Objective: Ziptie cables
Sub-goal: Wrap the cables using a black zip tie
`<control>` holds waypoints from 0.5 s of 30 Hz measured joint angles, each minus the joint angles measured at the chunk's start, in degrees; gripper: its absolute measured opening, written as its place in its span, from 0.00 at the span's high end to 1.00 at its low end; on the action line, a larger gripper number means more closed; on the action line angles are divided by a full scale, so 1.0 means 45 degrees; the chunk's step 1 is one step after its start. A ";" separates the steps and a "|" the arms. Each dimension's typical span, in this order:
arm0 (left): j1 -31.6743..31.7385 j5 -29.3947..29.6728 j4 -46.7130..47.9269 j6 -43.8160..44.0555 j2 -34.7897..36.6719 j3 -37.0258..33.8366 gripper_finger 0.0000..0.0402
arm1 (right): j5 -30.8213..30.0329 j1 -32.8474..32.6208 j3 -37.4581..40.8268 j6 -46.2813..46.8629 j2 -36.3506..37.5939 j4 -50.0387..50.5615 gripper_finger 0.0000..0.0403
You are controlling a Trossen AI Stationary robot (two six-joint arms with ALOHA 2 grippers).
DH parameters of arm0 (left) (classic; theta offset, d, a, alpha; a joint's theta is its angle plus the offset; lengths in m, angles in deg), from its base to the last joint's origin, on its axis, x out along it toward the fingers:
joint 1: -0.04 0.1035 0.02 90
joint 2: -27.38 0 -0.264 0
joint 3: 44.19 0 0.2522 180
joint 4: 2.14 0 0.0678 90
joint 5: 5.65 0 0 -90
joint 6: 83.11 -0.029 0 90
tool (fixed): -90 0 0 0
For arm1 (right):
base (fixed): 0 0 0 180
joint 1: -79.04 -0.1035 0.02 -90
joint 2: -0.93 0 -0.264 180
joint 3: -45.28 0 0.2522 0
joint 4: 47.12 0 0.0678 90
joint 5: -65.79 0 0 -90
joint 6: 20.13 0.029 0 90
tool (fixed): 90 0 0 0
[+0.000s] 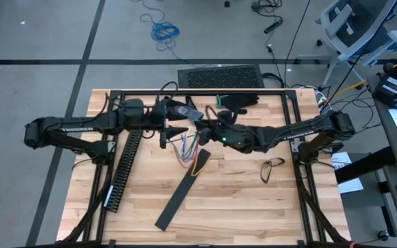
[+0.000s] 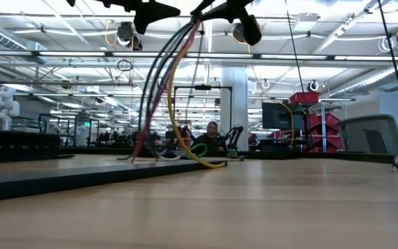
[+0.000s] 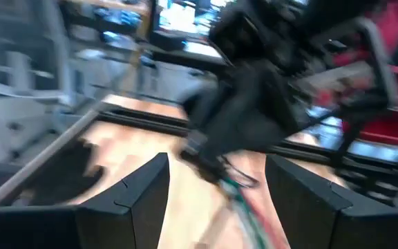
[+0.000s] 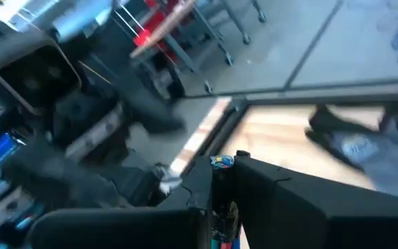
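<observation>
While blur hides detail, R gripper [image 4: 223, 200] pinches cables [image 1: 187, 153]; L gripper [image 3: 213, 200] agape.

Both arms meet over the desk's [image 1: 253, 200] far middle, left gripper [image 1: 173, 127] facing right gripper [image 1: 200, 125]. The cables [image 1: 187, 150] hang between them, ends down on the desk. Duct [image 1: 126, 169] lies left of the cables, strip [image 1: 181, 194] nearer the front, glasses [image 1: 272, 168] off right.

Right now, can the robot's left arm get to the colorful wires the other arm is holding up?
Probably yes. The left fingers stand open, facing the cables, which hang from the right gripper just ahead. Nothing shows between them.
</observation>
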 joint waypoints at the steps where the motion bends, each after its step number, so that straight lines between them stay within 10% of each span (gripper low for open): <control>1: 0.0012 -0.0108 -0.0077 0.0035 -0.0017 0.0000 0.42 | 0.0033 0.0075 0.0000 -0.0209 0.0024 -0.0138 0.92; 10: 0.0109 -0.0102 -0.0382 0.0195 -0.0027 0.0000 0.46 | 0.0603 0.0346 0.0000 -0.0522 -0.0048 -0.0109 0.92; 15: 0.0114 0.0115 -0.0201 0.0368 -0.0037 0.0000 0.76 | 0.0534 0.0521 0.0000 -0.1497 -0.0048 -0.1044 0.92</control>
